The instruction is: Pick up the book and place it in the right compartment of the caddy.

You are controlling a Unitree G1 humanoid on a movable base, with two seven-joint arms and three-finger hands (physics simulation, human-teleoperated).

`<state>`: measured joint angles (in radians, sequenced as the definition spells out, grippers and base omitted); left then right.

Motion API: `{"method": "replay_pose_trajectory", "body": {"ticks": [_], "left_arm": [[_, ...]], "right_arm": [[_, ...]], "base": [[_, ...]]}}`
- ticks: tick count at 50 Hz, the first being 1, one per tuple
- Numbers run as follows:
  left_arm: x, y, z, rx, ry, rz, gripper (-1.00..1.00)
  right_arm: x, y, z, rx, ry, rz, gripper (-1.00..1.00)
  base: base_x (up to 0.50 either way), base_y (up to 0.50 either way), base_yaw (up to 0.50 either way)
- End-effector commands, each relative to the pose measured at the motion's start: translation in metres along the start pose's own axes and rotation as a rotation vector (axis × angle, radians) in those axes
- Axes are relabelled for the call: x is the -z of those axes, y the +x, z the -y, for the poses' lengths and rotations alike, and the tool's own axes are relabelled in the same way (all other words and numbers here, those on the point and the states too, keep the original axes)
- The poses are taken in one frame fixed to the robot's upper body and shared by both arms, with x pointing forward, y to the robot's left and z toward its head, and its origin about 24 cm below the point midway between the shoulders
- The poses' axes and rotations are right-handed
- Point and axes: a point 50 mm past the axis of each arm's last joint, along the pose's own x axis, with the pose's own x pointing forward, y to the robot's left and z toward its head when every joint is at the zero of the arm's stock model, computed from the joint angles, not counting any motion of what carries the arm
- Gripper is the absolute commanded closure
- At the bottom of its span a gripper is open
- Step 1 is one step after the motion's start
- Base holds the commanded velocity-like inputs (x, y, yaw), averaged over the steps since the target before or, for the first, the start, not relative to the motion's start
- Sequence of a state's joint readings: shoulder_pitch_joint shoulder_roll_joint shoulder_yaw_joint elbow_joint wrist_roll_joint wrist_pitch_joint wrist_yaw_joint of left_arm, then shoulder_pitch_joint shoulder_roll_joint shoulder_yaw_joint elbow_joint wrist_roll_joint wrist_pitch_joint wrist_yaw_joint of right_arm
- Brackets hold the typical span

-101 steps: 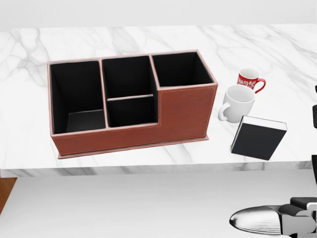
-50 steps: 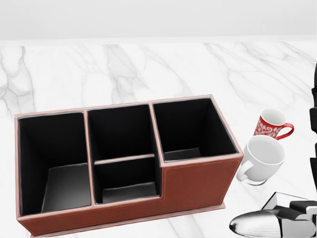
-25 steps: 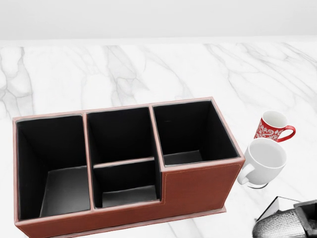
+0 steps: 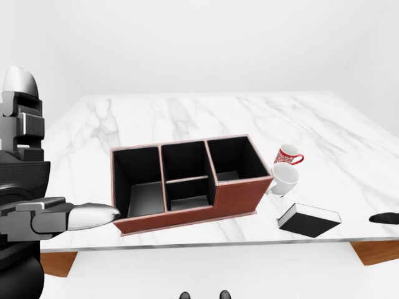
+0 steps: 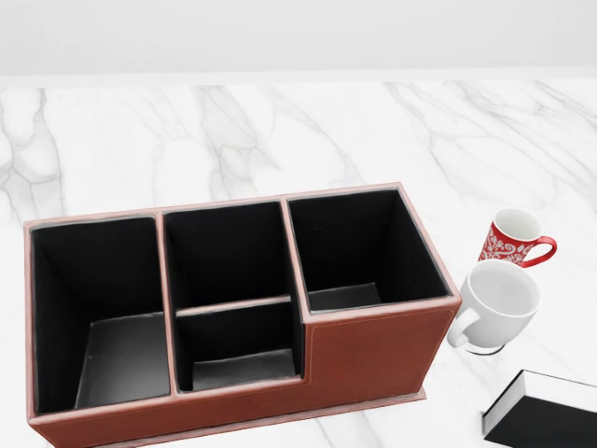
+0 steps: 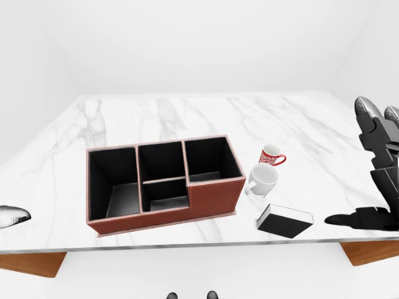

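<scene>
The black book (image 6: 285, 222) with white page edges stands upright on the marble table, to the right of the caddy and near the table's bottom edge; it also shows in the head view (image 5: 550, 417). The brown caddy (image 5: 373, 359) has black compartments, and its right compartment (image 5: 359, 247) is empty. My right hand (image 6: 341, 219) is open, to the right of the book and apart from it. My left hand (image 4: 103, 215) is open and empty, left of the caddy's lower corner.
A white mug (image 5: 499, 301) stands against the caddy's right end, just above the book, with a red patterned mug (image 5: 513, 238) behind it. The marble table (image 6: 156, 112) ends just below the book and caddy.
The camera closed in on the caddy earlier and now holds still. My right hand has left the bottom right of the head view, uncovering the book.
</scene>
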<state>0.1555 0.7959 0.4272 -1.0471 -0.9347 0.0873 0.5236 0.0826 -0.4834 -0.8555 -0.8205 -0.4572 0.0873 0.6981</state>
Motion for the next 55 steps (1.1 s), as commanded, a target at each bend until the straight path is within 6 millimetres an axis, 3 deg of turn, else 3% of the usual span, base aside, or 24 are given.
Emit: {"method": "replay_pose_trajectory", "body": {"ticks": [1,11,12,13,26,45,55], "left_arm": [[0.000,0.000,0.000,0.005,0.001,-0.002,-1.00],[-0.001,0.001,0.000,0.000,-0.002,0.006,-1.00],[0.000,-0.001,-0.001,-0.011,0.003,0.002,-1.00],[0.001,-0.001,-0.001,-0.016,0.002,0.003,-1.00],[-0.002,0.000,-0.002,-0.019,-0.003,0.015,-1.00],[-0.001,0.000,-0.001,-0.010,-0.001,0.008,-1.00],[0.000,-0.001,-0.001,-0.014,-0.001,0.007,-1.00]], "right_arm": [[0.059,-0.034,-0.008,-0.037,-0.033,-0.373,-1.00],[0.074,-0.045,-0.028,-0.128,-0.077,-0.424,-1.00],[0.098,-0.065,-0.083,-0.340,0.034,-0.580,-1.00],[0.100,-0.066,-0.087,-0.360,0.040,-0.592,-1.00],[0.099,-0.067,-0.102,-0.427,0.046,-0.597,-1.00],[0.099,-0.066,-0.102,-0.427,0.042,-0.594,-1.00],[0.093,-0.044,-0.101,-0.424,-0.002,-0.527,-1.00]], "base": [[0.00,0.00,0.00],[0.00,0.00,0.00],[0.00,0.00,0.00],[0.00,0.00,0.00],[0.00,0.00,0.00],[0.00,0.00,0.00],[0.00,0.00,0.00]]}}
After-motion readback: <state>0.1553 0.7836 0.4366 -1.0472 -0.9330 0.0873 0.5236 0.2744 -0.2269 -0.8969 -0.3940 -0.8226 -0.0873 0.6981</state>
